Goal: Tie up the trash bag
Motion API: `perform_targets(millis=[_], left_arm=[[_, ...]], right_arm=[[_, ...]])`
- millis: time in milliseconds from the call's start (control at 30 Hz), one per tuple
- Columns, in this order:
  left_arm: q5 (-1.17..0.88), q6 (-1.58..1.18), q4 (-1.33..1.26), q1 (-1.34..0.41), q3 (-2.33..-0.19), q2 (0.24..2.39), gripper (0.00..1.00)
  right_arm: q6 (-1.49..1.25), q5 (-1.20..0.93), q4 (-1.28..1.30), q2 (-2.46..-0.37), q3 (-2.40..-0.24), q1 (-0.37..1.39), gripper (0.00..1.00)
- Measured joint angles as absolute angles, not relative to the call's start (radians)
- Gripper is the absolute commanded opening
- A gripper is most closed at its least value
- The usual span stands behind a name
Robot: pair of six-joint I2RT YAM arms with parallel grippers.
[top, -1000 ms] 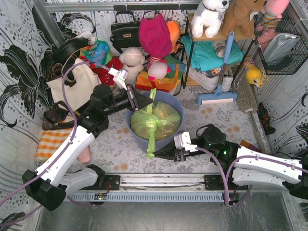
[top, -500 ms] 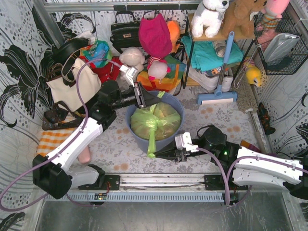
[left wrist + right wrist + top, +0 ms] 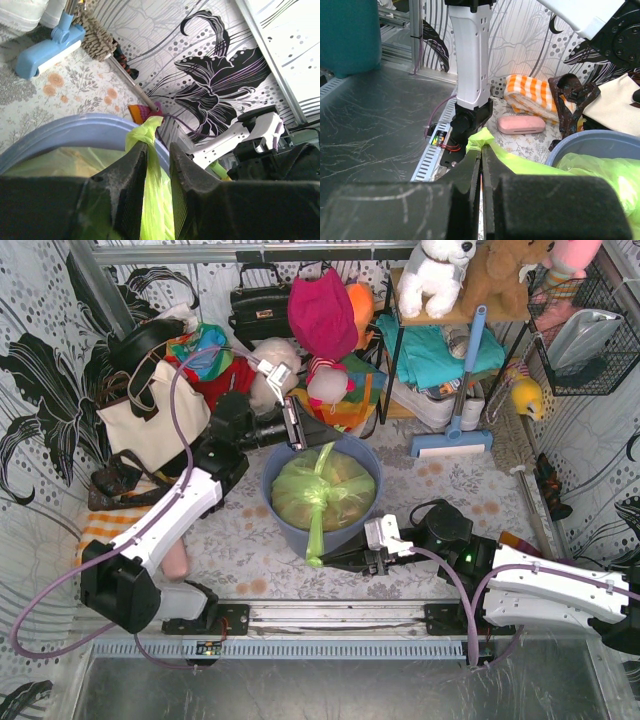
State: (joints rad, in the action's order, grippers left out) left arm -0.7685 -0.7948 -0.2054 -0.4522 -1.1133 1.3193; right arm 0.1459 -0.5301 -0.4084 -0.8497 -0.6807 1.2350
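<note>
Farther back: left end effector (image 3: pixel 312 437) closing on tail of translucent lime-green plastic trash bag (image 3: pixel 328 492) | right end effector (image 3: pixel 325 561) clamps other tail | blue-grey round plastic bin (image 3: pixel 288 530) between them

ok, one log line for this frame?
left gripper: closing on far tail | right gripper: shut on near tail | trash bag: in bin, tails stretched opposite ways

No word, label, brand or number can be read in any view. The small black circuit module with coloured wires (image 3: pixel 440 140) on the ribbed grey metal rail (image 3: pixel 427 160) is too blurred to show markings.
</note>
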Motion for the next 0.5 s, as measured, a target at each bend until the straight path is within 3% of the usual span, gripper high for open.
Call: perform_targets(millis=[333, 500], left_arm=[[-0.789, -0.831, -0.252, -0.424, -1.176, 1.347, 0.04], [-0.786, -0.813, -0.23, -0.414, -1.184, 1.342, 0.01]], right_arm=[[0.099, -0.528, -0.487, -0.866, -0.674, 1.235, 0.0], [-0.024, -0.455, -0.515, -0.866, -0.677, 1.235, 0.0]])
